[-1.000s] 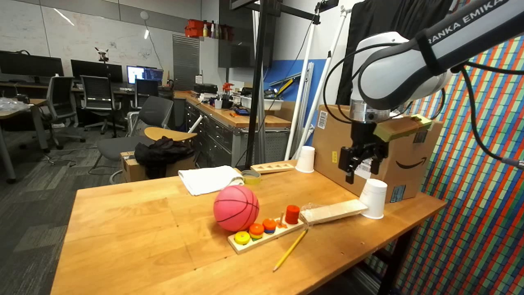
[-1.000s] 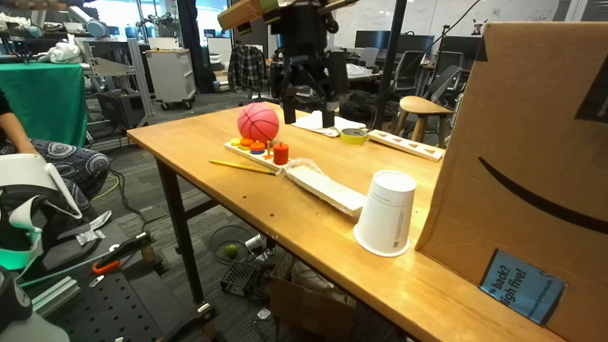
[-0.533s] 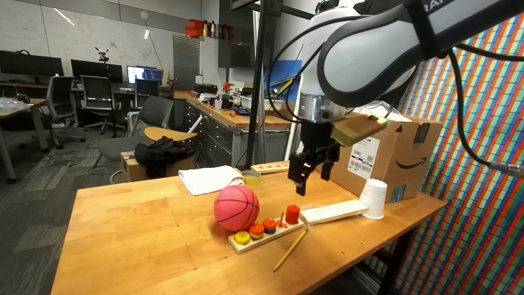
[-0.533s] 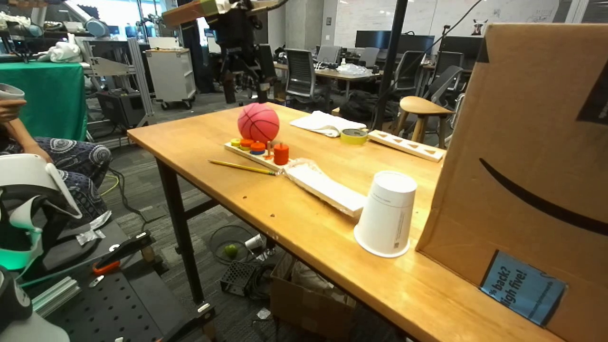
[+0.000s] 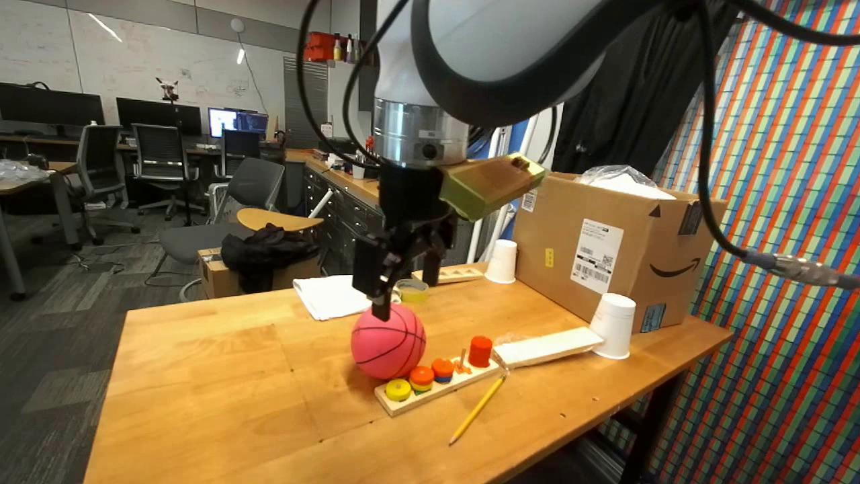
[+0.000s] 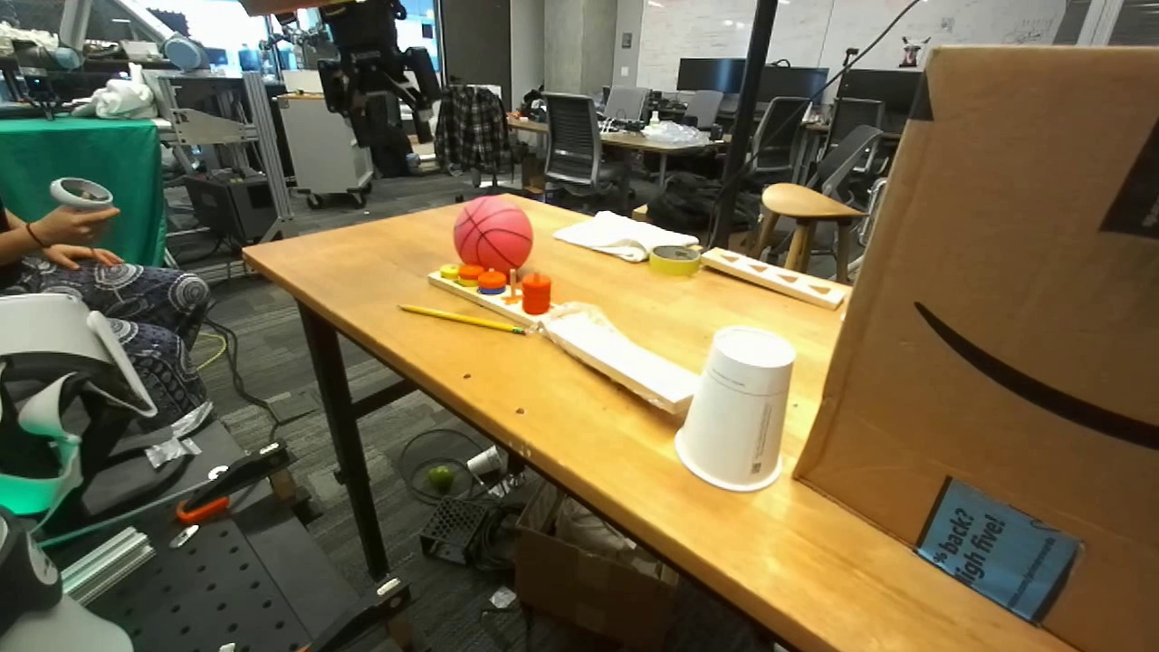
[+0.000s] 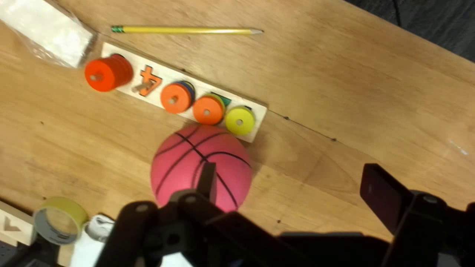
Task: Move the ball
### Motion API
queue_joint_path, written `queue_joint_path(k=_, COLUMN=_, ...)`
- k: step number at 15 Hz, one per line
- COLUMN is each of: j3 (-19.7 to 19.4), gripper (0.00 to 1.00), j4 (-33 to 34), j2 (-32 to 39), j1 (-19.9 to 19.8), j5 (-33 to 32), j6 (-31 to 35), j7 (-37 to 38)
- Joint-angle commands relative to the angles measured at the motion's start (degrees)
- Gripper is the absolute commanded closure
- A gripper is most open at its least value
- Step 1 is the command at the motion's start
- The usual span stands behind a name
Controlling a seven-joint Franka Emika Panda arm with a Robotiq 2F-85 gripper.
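Ball (image 5: 388, 347), round and pink with black basketball lines, sits lower than the wide-spread claw (image 7: 291, 176).

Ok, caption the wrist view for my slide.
Open gripper, one finger hiding part of the pink ball beside a peg board of colored discs.

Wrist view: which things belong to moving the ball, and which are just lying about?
For the job:
pink ball
gripper, open, not yet holding it

Apparently just lying about:
pencil
ring-stacking toy
tape roll
white cloth
plastic-wrapped board
wooden strip
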Motion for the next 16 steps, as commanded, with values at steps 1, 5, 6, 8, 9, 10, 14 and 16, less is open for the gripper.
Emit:
queue_joint_path(k=1, j3=0.9, gripper=0.00, j4=7.7, j2=7.4, j1=1.9, j5=2.0, j6=1.3, j7=-3.1)
queue_joint_path(k=5, j3=0.8, gripper=0.00, j4=13.3, j2=13.6, j1=2.8, j5=2.1, j6=2.0, j7=-5.3)
queue_joint_path(k=6, j3=0.6, gripper=0.00, j4=14.8, j2=15.4, j1=2.8, j5=1.8, j6=1.8, j7=-5.5)
queue_joint_path(k=8, j3=0.2, gripper=0.00, j4=17.2, j2=18.3, j1=2.7, j5=2.0, j6=1.0, j7=-5.9)
queue_joint_path(k=9, j3=0.0, gripper=0.00, j4=18.5, j2=20.2, j1=2.7, j5=1.9, j6=0.7, j7=-5.8)
queue_joint_path(k=10, j3=-0.3, gripper=0.00, j4=19.0, j2=21.0, j1=2.8, j5=1.6, j6=0.0, j7=-5.7)
queue_joint_path(k=14, j3=-1.1, gripper=0.00, j4=21.2, j2=24.4, j1=2.5, j5=3.0, j6=-1.4, j7=-6.6)
queue_joint_path(k=16, j3=-1.5, gripper=0.00, j4=22.4, j2=25.9, j1=2.3, j5=3.6, j6=-2.7, j7=-6.8)
